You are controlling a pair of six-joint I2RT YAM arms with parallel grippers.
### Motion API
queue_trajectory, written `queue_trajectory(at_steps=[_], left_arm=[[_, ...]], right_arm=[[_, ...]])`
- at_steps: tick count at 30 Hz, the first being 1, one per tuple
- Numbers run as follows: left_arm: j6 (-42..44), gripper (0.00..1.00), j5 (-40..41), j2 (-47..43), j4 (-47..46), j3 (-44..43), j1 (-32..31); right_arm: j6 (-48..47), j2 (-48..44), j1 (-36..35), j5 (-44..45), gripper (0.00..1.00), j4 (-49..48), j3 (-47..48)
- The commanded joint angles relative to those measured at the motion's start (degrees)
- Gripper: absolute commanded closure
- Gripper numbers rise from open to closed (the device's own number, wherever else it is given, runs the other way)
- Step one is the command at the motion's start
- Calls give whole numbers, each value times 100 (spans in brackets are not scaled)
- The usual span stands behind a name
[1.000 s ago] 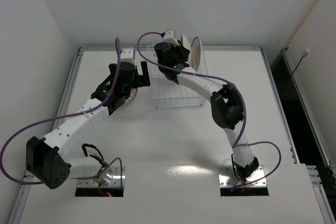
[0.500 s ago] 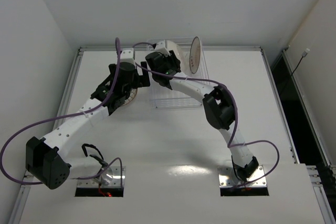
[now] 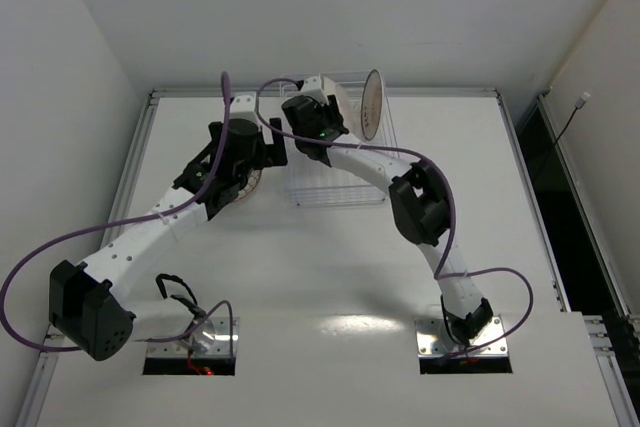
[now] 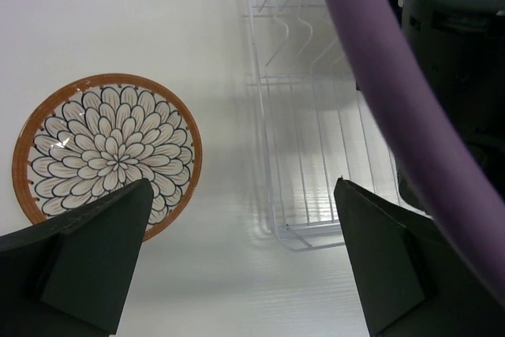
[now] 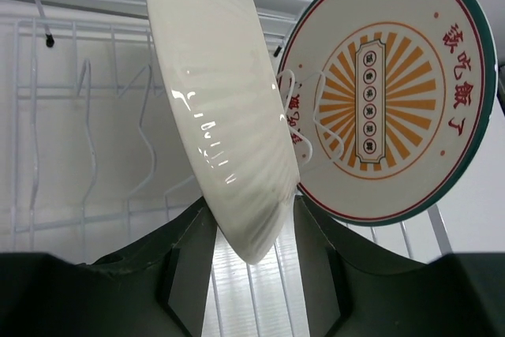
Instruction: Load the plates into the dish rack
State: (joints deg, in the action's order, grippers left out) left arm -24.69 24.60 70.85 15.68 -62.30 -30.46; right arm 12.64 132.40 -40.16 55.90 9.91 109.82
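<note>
Left claw (image 4: 237,270): open wide, nothing between its dark fingers; it hangs above the white table (image 3: 500,197).
Right claw (image 5: 252,266): partly open around the lower rim of the pale plate (image 5: 225,108).
Pale plate: let go, on edge and tilted in the dish rack (image 3: 340,185), in the upper centre of the overhead view; only its glossy, ribbed back shows.
Striped plate (image 5: 390,92): stands upright in the wire slots, at the right in the right wrist view, just beside the pale plate. Whether they touch, I cannot tell.
Petal plate (image 4: 106,151): lies flat on the table, left of the rack, near it but apart; from above the left arm hides most of it.
In the way: a purple cable (image 4: 394,100) and the black body of the right arm (image 4: 458,37) cover the right side of the left wrist view and hide part of the rack.
Writing: red Chinese characters 该吃饭了 run inside the rim of the striped plate; the characters in its centre box are too small to read.
</note>
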Motion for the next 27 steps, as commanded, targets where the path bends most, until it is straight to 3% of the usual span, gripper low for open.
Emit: queue_trajectory(at_steps=[1,8,14,18,22,27], left_arm=[[-98,0,45,-203,-136,-221,-30],[-98,0,45,-203,-136,-221,-30],[-98,0,45,-203,-136,-221,-30],[-98,0,45,-203,-136,-221,-30],[-98,0,45,-255,-136,-221,-30],[-98,0,45,-256,-136,-221,-30]], right_arm=[[309,-434,324,9,59,63,487],[853,-644,570,-97,79,248,435],[1855,-820,1009,-973,83,679,373],[1926,-935,1081,-1151,83,731,172],[1979,-935,1133,-1266,69,731,171],[1979,-1041,1133,-1450,63,679,5]])
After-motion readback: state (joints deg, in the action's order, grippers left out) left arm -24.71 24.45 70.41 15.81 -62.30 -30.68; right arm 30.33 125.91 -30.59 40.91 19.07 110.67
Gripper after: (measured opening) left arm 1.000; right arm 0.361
